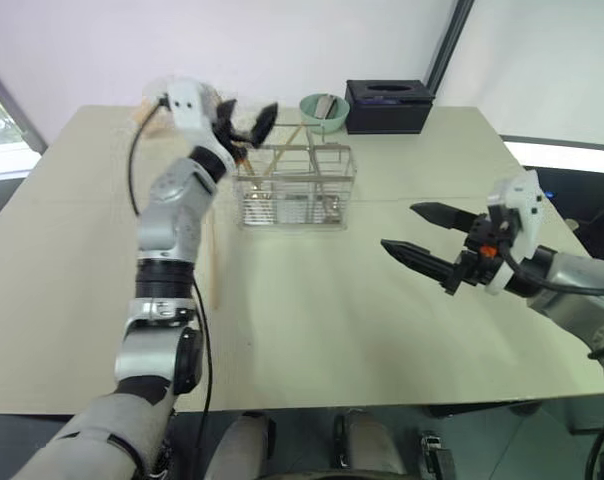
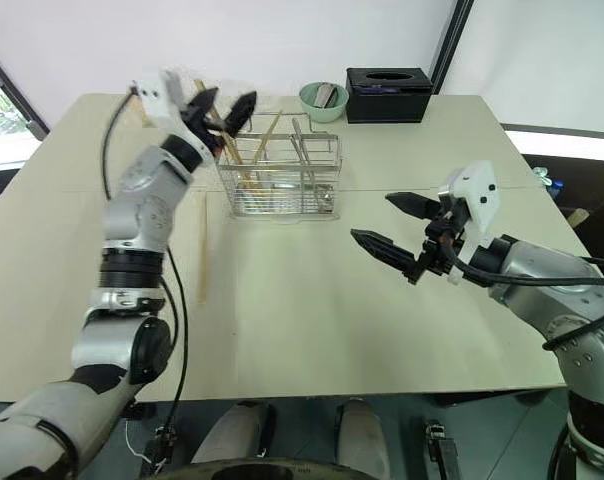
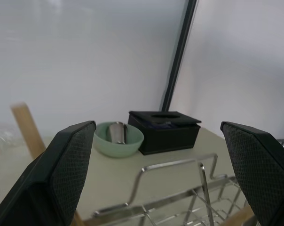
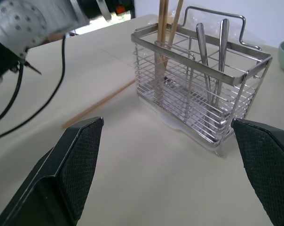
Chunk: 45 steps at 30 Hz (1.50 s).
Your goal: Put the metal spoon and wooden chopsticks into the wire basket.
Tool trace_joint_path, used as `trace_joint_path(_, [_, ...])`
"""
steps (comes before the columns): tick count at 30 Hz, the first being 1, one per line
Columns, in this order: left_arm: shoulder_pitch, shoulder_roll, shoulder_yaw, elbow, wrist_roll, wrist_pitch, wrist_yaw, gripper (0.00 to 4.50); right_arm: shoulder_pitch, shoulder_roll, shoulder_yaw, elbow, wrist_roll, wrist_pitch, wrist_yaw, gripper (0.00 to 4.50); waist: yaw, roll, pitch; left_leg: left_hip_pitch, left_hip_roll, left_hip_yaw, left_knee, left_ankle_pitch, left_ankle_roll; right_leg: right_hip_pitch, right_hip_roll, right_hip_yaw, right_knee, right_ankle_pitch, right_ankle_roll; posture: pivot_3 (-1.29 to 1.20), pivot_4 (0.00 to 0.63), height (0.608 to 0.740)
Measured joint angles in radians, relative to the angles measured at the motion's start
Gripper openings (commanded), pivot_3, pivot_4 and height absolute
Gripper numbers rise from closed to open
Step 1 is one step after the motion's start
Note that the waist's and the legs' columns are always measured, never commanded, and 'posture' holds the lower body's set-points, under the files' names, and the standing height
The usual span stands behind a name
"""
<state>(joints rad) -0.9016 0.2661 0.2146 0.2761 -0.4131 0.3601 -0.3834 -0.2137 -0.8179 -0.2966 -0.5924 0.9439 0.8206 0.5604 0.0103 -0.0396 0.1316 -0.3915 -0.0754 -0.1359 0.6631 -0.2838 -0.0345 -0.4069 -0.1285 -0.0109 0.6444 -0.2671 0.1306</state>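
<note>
Right wrist view gives us the rectangular silver wire-mesh basket (image 4: pixel 203 89) on the pale beige surface (image 4: pixel 132 179), with three pale wooden chopsticks (image 4: pixel 164 33) standing nearly upright in one end compartment, tips down, and two shiny metal utensil handles (image 4: pixel 212 61) upright in another; we cannot tell which is the spoon. One more long wooden chopstick (image 4: pixel 98 104) lies flat on the surface beside the basket. Behind the basket stand a small green bowl (image 1: pixel 324 110) and a black box (image 1: pixel 389 105). Our left pincer (image 1: pixel 244 125) hovers over the basket's end, jaws apart and empty. Our right pincer (image 2: pixel 392 228) hangs well apart from it, jaws apart.
</note>
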Motion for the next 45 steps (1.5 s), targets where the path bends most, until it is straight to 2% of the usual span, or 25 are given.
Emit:
trace_joint_path(4, [-0.048,0.153,0.066,-0.067,-0.032,0.197,0.077,4.48,-0.023,0.007,0.031,0.028,-0.023,-0.01,0.026,4.5,0.002,0.001,0.0,0.0,0.001,-0.001,0.0,0.0,0.0,0.0,0.002,0.0,0.001,0.0,0.0,0.0,0.15,0.649])
trace_joint_path(7, [-0.07,0.205,0.118,-0.12,-0.045,0.369,0.168,4.48,-0.03,0.013,0.049,0.039,-0.038,-0.022,0.038,4.5,0.004,0.001,0.0,0.001,0.0,-0.002,0.0,0.0,0.0,0.001,0.002,0.0,0.0,0.0,0.0,0.0,0.15,0.649])
trace_joint_path(10, [-0.084,0.219,0.152,-0.177,-0.06,0.655,0.287,4.48,-0.031,0.021,0.062,0.05,-0.039,-0.023,0.047,4.5,0.007,0.001,0.0,0.001,-0.001,-0.003,0.0,0.0,0.0,0.002,0.001,0.0,0.0,0.0,0.0,0.0,0.15,0.649])
trace_joint_path(14, [-0.088,0.158,0.213,-0.286,-0.065,1.115,0.404,4.48,-0.019,0.027,0.095,0.05,-0.064,-0.034,0.076,4.5,0.001,0.001,0.001,0.0,-0.001,-0.003,0.0,0.0,0.0,0.001,0.002,0.0,0.001,-0.001,0.001,0.0,0.15,0.649])
trace_joint_path(16, [-0.055,0.15,0.208,-0.328,-0.061,1.21,0.426,4.48,-0.028,0.04,0.105,0.054,-0.066,-0.034,0.08,4.5,-0.003,0.002,0.001,0.001,0.0,-0.002,-0.001,0.0,0.0,0.001,0.002,0.001,0.001,-0.001,0.001,0.0,0.15,0.649])
trace_joint_path(20, [0.012,0.14,0.172,-0.303,-0.052,1.247,0.468,4.48,-0.056,0.067,0.101,0.081,-0.064,-0.034,0.066,4.5,0.0,0.003,0.002,0.002,0.003,-0.003,-0.001,0.001,-0.003,0.0,0.005,0.001,0.002,-0.001,0.001,0.0,0.15,0.649])
trace_joint_path(27, [0.027,0.135,0.121,-0.243,-0.031,1.247,0.509,4.48,-0.028,0.095,0.1,0.074,-0.066,-0.034,0.054,4.5,0.004,0.002,0.002,0.001,0.0,-0.002,0.0,0.001,-0.004,0.001,0.002,0.002,0.001,-0.001,0.001,0.0,0.15,0.649])
trace_joint_path(30, [0.033,0.101,0.118,-0.202,-0.03,1.247,0.508,4.48,-0.021,0.093,0.083,0.065,-0.06,-0.031,0.048,4.5,0.005,0.002,0.002,0.0,-0.001,-0.002,0.0,0.001,-0.004,0.0,0.001,0.002,0.001,-0.001,0.001,0.0,0.15,0.649])
trace_joint_path(36, [0.029,0.076,0.106,-0.075,0.012,1.24,0.465,4.48,0.002,0.092,0.05,0.028,-0.043,-0.024,0.024,4.5,0.003,0.002,0.002,0.0,-0.001,-0.002,-0.001,0.001,-0.004,0.0,0.001,0.002,0.001,-0.001,0.001,0.0,0.15,0.649])
trace_joint_path(45, [-0.053,0.083,0.089,0.156,0.082,1.113,0.406,4.48,0.021,0.095,0.05,-0.01,-0.02,-0.021,-0.024,4.5,0.005,0.003,0.002,0.001,-0.001,-0.002,0.0,0.001,-0.004,0.001,0.0,0.001,0.001,-0.001,0.001,0.0,0.15,0.649])
